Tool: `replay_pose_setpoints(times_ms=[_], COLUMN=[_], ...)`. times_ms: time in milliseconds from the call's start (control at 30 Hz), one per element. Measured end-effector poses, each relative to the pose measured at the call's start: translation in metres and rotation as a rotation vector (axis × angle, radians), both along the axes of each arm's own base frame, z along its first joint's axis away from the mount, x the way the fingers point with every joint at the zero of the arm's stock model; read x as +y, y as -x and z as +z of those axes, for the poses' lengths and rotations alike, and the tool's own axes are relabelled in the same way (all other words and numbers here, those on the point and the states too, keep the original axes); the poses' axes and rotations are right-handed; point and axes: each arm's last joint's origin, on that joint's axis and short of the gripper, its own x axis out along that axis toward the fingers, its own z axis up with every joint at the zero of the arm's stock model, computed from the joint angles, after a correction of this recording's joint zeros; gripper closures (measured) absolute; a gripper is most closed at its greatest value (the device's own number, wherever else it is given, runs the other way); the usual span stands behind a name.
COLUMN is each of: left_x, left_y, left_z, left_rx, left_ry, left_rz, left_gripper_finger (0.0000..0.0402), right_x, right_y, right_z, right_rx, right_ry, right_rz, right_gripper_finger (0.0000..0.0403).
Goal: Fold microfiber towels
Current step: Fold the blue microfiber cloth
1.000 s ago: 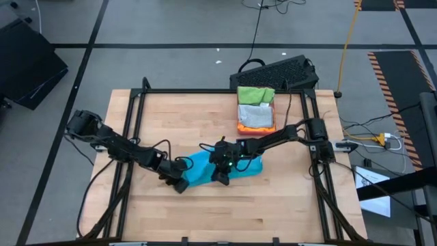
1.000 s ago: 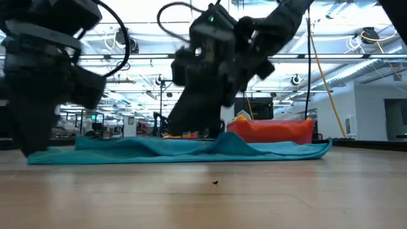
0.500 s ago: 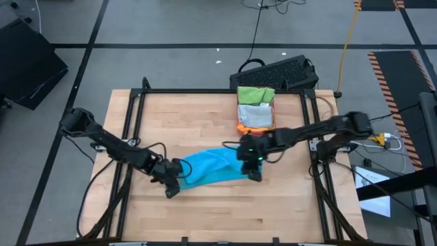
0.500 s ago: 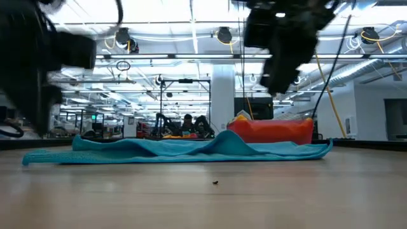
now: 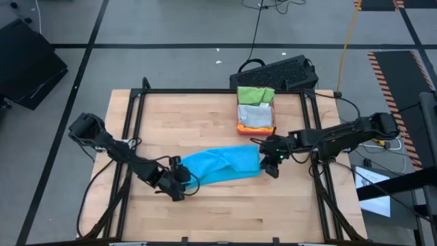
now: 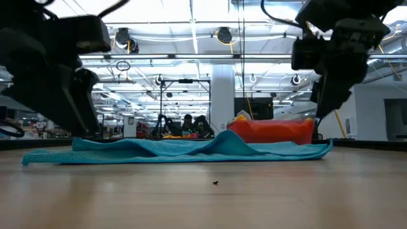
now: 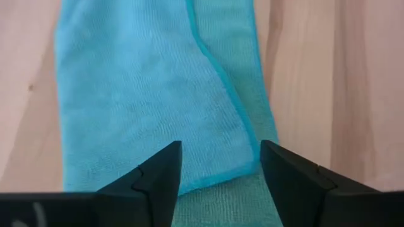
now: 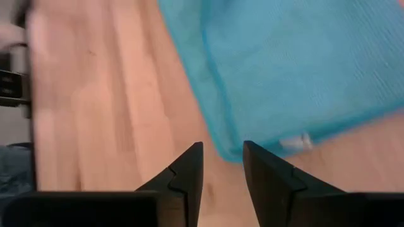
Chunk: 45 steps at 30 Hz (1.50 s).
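- Wooden desk inside a black frame; large hall with ceiling lights behind it in the low view.
- Blue towel lies mid-desk, folded over into a long strip, rumpled along the middle. Judged: one fold made, laid flat so the ends can be taken.
- Left gripper at the strip's left end, fingers apart, holding nothing; wrist view shows the cloth edge between them.
- Right gripper just off the right end, fingers slightly parted, empty.
- Red tray with folded green and grey towels sits behind, apart.
- Black case beyond the frame; nothing blocks either end.
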Motion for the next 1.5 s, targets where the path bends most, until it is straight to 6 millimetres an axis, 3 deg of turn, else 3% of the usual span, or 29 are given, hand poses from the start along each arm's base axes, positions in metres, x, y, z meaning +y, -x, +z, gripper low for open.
replay_pose_setpoints(times_ms=[200,533,900,1133,1500], left_x=[-0.003,-0.004,-0.001,-0.007,-0.011], left_y=[-0.006,-0.007,-0.009,-0.015,-0.022], left_z=[-0.005,-0.007,-0.006,0.010,0.038], left_rx=[0.027,0.017,0.037,0.060,0.118], left_ry=[0.089,0.075,0.078,0.070,0.042], left_rz=[-0.049,-0.050,-0.093,-0.097,-0.082], left_gripper_finger=[0.0213,0.0231,0.0392,0.0397,0.0399], right_x=[-0.001,-0.002,-0.002,-0.002,0.017], right_y=[0.001,-0.002,-0.003,0.000,0.001], right_z=[-0.003,-0.001,-0.001,-0.003,-0.007], right_rx=[0.004,-0.036,-0.041,-0.018,-0.084], right_ry=[0.017,0.032,0.040,0.128,0.326], right_rz=[-0.040,-0.058,-0.075,-0.072,0.299], right_gripper_finger=[0.0296,0.0296,0.0296,0.0295,0.0242])
